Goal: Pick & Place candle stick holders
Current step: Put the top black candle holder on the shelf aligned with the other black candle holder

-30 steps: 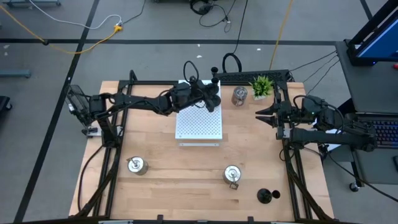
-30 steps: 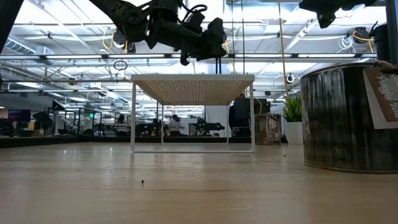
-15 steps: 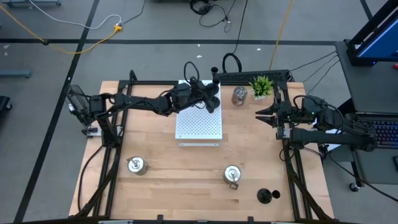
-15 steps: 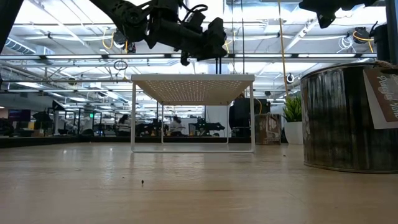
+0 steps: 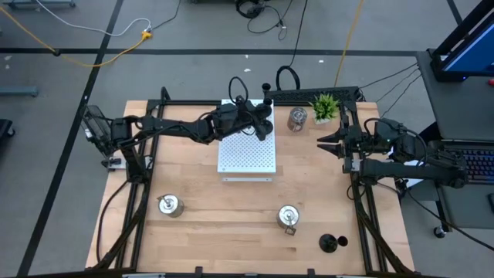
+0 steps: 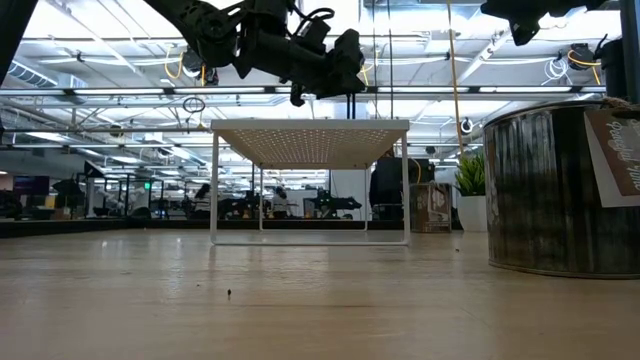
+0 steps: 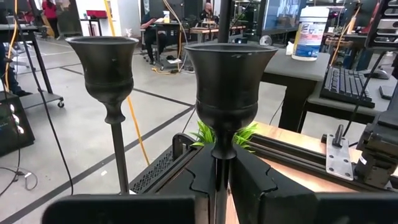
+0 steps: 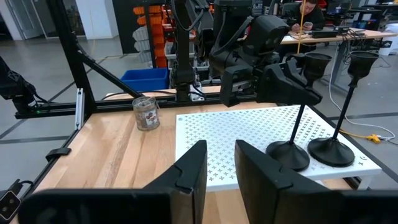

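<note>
Gripping a black candle stick holder (image 7: pixel 229 93), left pincer (image 7: pixel 222 180) hovers over the board (image 5: pixel 247 150).

A grey concrete floor (image 5: pixel 193 31) crossed by yellow and white cables surrounds the wooden table (image 5: pixel 231 208), while beyond it an open workshop shows bright ceiling lights (image 6: pixel 120 40), desks and seated people (image 7: pixel 152 28).

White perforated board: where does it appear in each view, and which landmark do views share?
High view: white perforated board, upper middle.
Low view: centre, raised on legs.
Left wrist view: not in it.
Right wrist view: centre to right.
Landmark: left gripper, shut on the black candle holder at the board's corner.
</note>
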Tool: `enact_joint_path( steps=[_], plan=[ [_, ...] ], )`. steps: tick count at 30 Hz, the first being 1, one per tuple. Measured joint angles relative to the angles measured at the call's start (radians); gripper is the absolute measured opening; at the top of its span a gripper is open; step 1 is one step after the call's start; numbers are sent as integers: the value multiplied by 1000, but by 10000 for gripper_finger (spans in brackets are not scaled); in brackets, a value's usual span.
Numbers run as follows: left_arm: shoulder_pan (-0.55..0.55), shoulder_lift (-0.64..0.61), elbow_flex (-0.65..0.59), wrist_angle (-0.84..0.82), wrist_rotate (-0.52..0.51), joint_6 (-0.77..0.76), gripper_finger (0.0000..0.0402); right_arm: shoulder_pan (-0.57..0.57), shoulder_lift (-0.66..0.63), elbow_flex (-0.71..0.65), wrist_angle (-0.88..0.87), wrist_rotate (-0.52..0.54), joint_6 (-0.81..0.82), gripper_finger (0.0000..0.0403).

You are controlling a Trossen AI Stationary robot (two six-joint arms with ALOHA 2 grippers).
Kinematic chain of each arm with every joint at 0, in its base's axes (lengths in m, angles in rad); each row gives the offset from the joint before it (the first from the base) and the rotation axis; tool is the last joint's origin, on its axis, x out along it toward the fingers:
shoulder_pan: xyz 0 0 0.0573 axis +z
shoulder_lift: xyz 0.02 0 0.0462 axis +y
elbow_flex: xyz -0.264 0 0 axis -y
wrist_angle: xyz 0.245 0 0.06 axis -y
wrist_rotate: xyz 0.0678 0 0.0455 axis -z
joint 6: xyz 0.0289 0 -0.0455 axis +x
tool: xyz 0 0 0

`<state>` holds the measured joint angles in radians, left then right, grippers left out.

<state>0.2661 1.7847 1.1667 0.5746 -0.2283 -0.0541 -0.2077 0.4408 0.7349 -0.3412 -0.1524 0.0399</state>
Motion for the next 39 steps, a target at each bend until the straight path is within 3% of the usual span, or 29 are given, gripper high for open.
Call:
enact_joint_path(
  steps=[39],
  plan=[
    [-13,-67,0,-86,-7,-4,42,0,2,0,0,26,-23,73]
  ],
)
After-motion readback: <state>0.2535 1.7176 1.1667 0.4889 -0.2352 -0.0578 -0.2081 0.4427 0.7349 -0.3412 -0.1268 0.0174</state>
